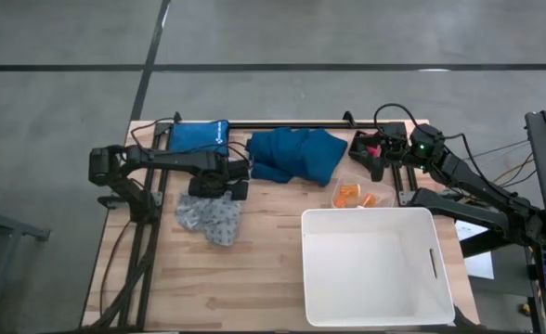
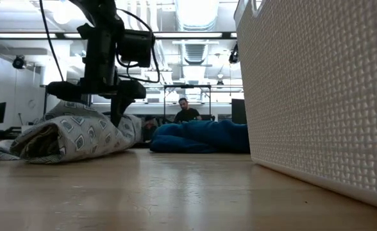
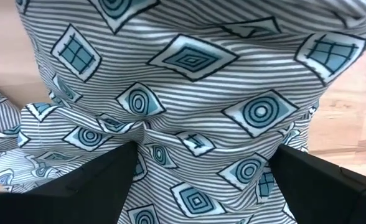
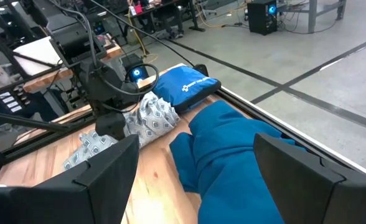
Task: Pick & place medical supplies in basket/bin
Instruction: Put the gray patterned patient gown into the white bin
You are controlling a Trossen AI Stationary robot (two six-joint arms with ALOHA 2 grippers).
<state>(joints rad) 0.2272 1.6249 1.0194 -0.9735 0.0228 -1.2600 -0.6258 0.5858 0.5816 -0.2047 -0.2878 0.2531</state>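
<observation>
The patterned garment (image 1: 208,217) lies left of centre, well apart from the white tub (image 1: 377,267). It is soft and limp; grasp a bunched fold. The left gripper (image 3: 198,171) hangs over it, fingers spread, holding nothing.

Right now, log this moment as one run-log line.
left pincer: open, over patterned cloth | right pincer: open, near teal cloth | tub: no cloth inside

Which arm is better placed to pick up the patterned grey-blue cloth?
Left. Its claw hangs open directly above the pale grey-blue patterned cloth garment; the right claw waits at the table's far right edge.
</observation>
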